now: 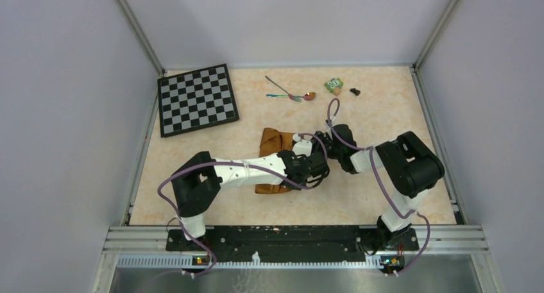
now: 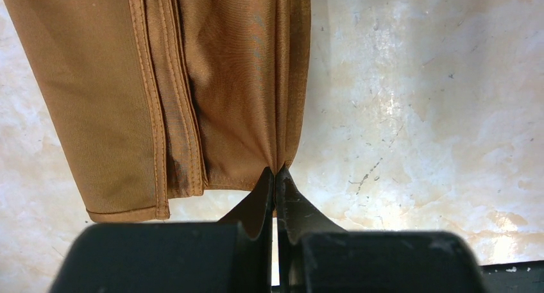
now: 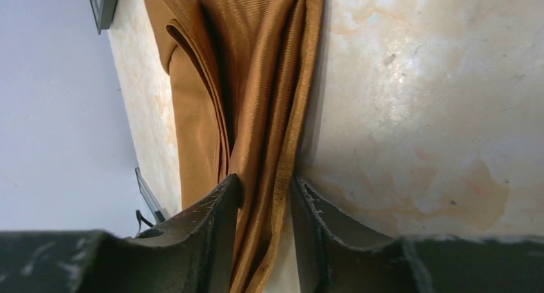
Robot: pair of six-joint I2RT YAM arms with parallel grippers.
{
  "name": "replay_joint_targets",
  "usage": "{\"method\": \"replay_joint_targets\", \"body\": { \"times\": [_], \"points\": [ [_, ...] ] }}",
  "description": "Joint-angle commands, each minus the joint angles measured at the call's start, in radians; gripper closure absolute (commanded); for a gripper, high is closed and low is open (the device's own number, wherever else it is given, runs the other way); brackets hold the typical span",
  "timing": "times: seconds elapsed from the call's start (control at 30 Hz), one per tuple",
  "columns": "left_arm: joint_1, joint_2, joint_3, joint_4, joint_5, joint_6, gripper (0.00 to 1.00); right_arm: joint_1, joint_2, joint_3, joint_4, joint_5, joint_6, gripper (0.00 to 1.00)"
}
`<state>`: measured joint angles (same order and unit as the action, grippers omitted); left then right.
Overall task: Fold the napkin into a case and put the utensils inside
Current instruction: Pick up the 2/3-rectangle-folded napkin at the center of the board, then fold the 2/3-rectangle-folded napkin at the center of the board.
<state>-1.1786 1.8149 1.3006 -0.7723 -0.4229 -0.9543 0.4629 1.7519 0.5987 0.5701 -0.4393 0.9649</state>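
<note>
Over the middle of the pale marbled table point(image 1: 385, 113), seen from the top camera, both arms bend inward and meet at the napkin point(image 1: 272, 145), a shiny orange-brown satin cloth folded into a narrow strip. The left gripper point(image 1: 301, 171) and right gripper point(image 1: 321, 145) hide its right edge. Two thin metal utensils point(image 1: 290, 94) with purple-blue handles lie crossed near the far edge, well apart from the cloth, between a black-and-white chessboard point(image 1: 197, 99) and a small green block point(image 1: 333, 85) whose print is too small to read. From the left wrist, the left gripper point(image 2: 275, 175) is pinched tight on the napkin point(image 2: 212, 81) at a corner of its hem. From the right wrist, the right gripper point(image 3: 263, 197) straddles the layered hem of the napkin point(image 3: 256, 81), jaws partway apart; whether they clamp it I cannot tell.
</note>
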Motion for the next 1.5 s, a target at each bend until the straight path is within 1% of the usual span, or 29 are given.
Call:
{"method": "replay_joint_targets", "body": {
  "times": [0.0,0.07,0.13,0.17,0.2,0.23,0.27,0.33,0.4,0.43,0.47,0.5,0.53,0.6,0.63,0.67,0.73,0.83,1.0,1.03,1.07,1.23,1.33,1.47],
  "points": [
    [0.001,-0.044,0.004,0.037,0.014,0.012,1.00,0.013,0.021,0.025,0.055,0.038,-0.040,0.66],
    [0.000,-0.045,0.006,0.039,0.013,0.012,1.00,0.012,0.021,0.022,0.067,0.041,-0.049,0.72],
    [0.001,-0.047,0.006,0.045,0.019,0.015,1.00,0.013,0.018,0.016,0.089,0.047,-0.059,0.80],
    [0.001,-0.048,0.006,0.051,0.024,0.017,1.00,0.013,0.018,0.015,0.098,0.044,-0.067,0.85],
    [0.001,-0.049,0.006,0.059,0.035,0.020,1.00,0.013,0.020,0.015,0.110,0.036,-0.076,0.94],
    [0.001,-0.053,0.005,0.070,0.045,0.024,1.00,0.012,0.021,0.014,0.124,0.027,-0.089,1.00],
    [0.002,-0.061,0.003,0.081,0.056,0.031,0.91,0.013,0.021,0.013,0.133,0.020,-0.103,1.00],
    [0.010,-0.098,-0.004,0.093,0.073,0.043,0.52,0.013,0.026,0.023,0.133,0.000,-0.123,1.00],
    [0.040,-0.177,-0.042,0.142,0.115,0.070,0.30,0.012,0.034,0.036,0.132,-0.029,-0.137,1.00],
    [0.074,-0.228,-0.075,0.181,0.154,0.082,0.23,0.012,0.036,0.042,0.127,-0.040,-0.143,1.00],
    [0.120,-0.288,-0.135,0.231,0.210,0.086,0.21,0.012,0.035,0.047,0.120,-0.046,-0.148,1.00],
    [0.185,-0.345,-0.197,0.294,0.281,0.090,0.21,0.013,0.035,0.053,0.109,-0.053,-0.155,1.00],
    [0.251,-0.413,-0.260,0.369,0.351,0.094,0.22,0.011,0.033,0.060,0.091,-0.060,-0.167,1.00],
    [0.373,-0.537,-0.391,0.528,0.432,0.089,0.30,0.011,0.026,0.068,0.058,-0.063,-0.189,1.00],
    [0.434,-0.569,-0.433,0.617,0.490,0.094,0.36,0.010,0.021,0.071,0.046,-0.066,-0.198,1.00],
    [0.486,-0.581,-0.460,0.662,0.530,0.098,0.43,0.010,0.017,0.077,0.030,-0.068,-0.209,1.00],
    [0.561,-0.559,-0.480,0.715,0.593,0.114,0.57,0.008,0.014,0.092,-0.012,-0.072,-0.234,1.00],
    [0.620,-0.477,-0.478,0.791,0.662,0.122,0.74,0.008,0.009,0.117,-0.066,-0.068,-0.269,1.00],
    [0.644,-0.325,-0.454,0.880,0.686,0.145,0.92,0.009,0.001,0.145,-0.124,-0.053,-0.298,1.00],
    [0.648,-0.296,-0.454,0.895,0.685,0.148,0.98,0.009,-0.002,0.149,-0.135,-0.049,-0.302,1.00],
    [0.651,-0.266,-0.452,0.907,0.683,0.151,1.00,0.011,-0.006,0.155,-0.147,-0.043,-0.307,1.00],
    [0.662,-0.143,-0.454,0.935,0.658,0.147,1.00,0.028,-0.035,0.195,-0.236,0.003,-0.334,1.00],
    [0.662,-0.097,-0.479,0.975,0.665,0.136,1.00,0.056,-0.043,0.239,-0.299,0.037,-0.353,1.00],
    [0.662,-0.062,-0.505,0.987,0.660,0.117,1.00,0.100,-0.042,0.299,-0.365,0.086,-0.357,1.00]
  ]
}}
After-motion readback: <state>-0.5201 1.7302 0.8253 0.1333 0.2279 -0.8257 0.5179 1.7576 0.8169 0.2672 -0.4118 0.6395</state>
